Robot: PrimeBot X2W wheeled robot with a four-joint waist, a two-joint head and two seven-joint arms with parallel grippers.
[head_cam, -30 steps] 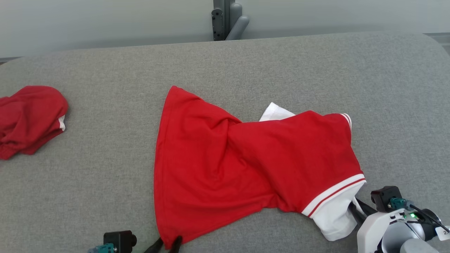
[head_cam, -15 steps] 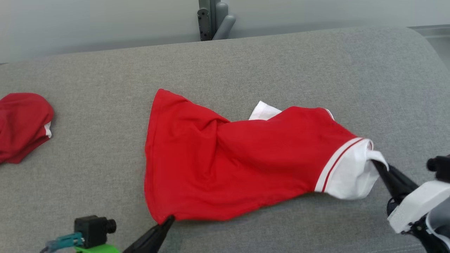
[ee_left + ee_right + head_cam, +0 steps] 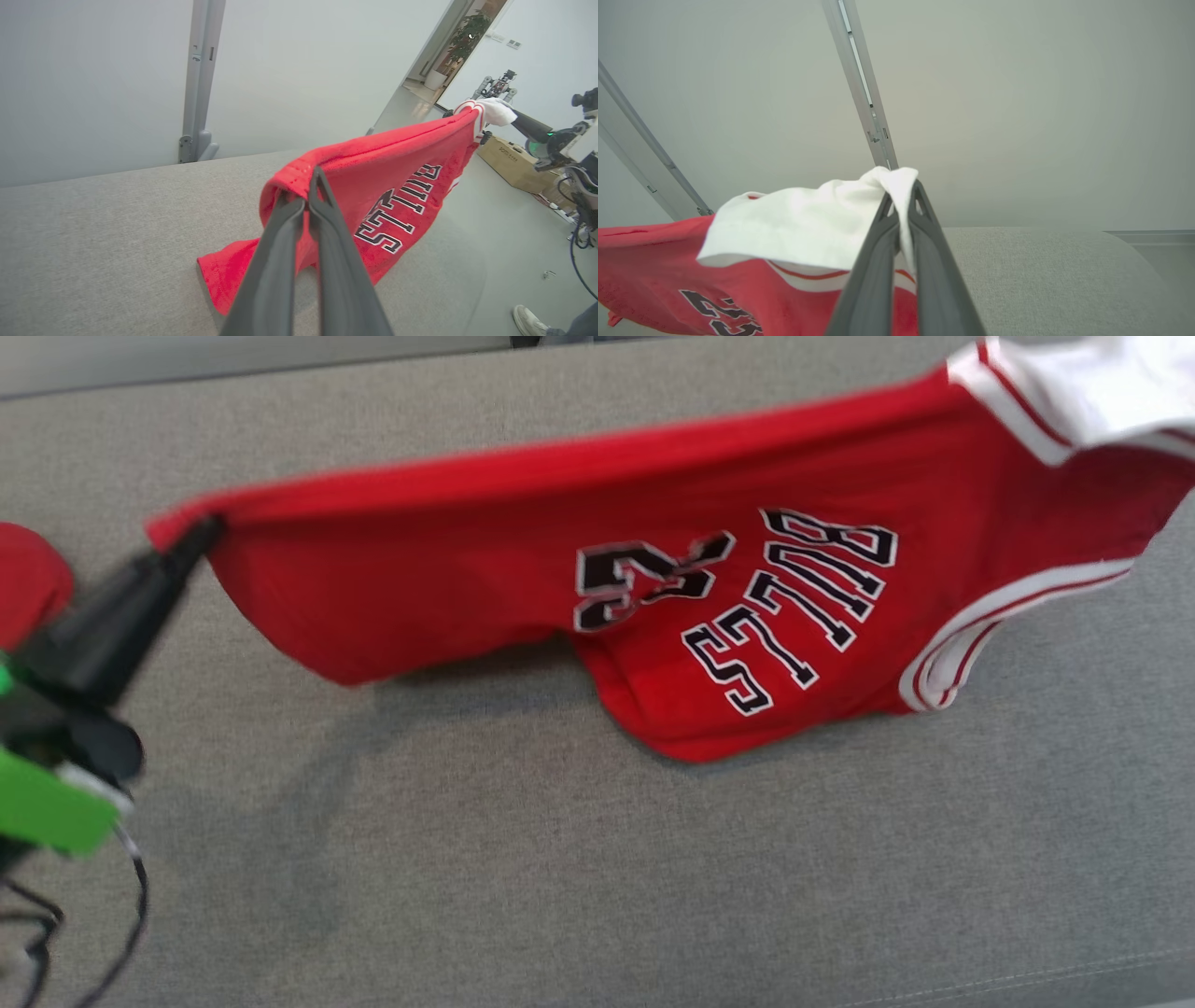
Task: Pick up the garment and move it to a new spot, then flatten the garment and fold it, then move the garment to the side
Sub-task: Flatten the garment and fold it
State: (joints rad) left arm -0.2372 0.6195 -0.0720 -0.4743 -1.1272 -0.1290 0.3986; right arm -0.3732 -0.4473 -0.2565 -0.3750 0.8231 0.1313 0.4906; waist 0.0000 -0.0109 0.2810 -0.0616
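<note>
The garment (image 3: pixel 448 560) is a red jersey with black-and-white lettering and white trim. It hangs stretched above the grey table (image 3: pixel 560 859), and its lower edge sags close to the cloth. My left gripper (image 3: pixel 201 530) is shut on the red hem corner at the left; the left wrist view shows the gripper (image 3: pixel 309 189) pinching a bunched red edge of the garment (image 3: pixel 397 158). My right gripper (image 3: pixel 903 196) is shut on the white sleeve (image 3: pixel 798 224) at the garment's other end, and it appears far off in the left wrist view (image 3: pixel 507 116).
A second red garment (image 3: pixel 28 579) lies at the table's left edge. A grey post (image 3: pixel 198 93) stands behind the table. Off the table's right side are a cardboard box (image 3: pixel 509 163) on the floor and a person's shoe (image 3: pixel 525 319).
Both grippers have shut on the garment and lifted it off the table, pulling it taut between them. Its lettered side now faces the head camera, which has also shifted.
</note>
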